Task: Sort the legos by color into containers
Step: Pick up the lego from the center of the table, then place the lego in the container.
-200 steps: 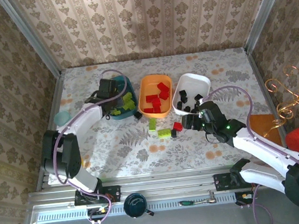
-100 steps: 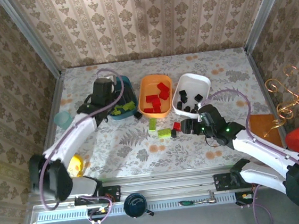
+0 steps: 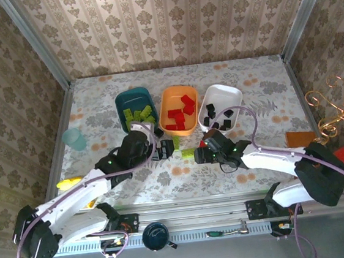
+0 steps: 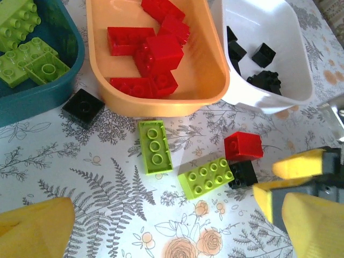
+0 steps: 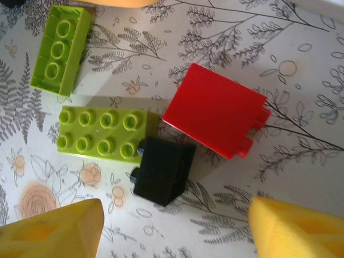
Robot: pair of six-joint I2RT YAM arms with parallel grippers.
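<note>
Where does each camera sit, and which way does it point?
Top external: above and behind, looking down on the table; left arm and right arm show.
Left wrist: on the left arm, looking down at the orange tub and lime brick; left end effector frames the bottom corners.
Right wrist: close above the red brick; right end effector at bottom corners.
Wrist views share the red brick.

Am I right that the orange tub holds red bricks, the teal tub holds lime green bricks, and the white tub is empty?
Not quite: the white tub is not empty; it holds black bricks, as the left wrist view shows. The orange tub does hold red bricks and the teal tub lime green bricks.
</note>
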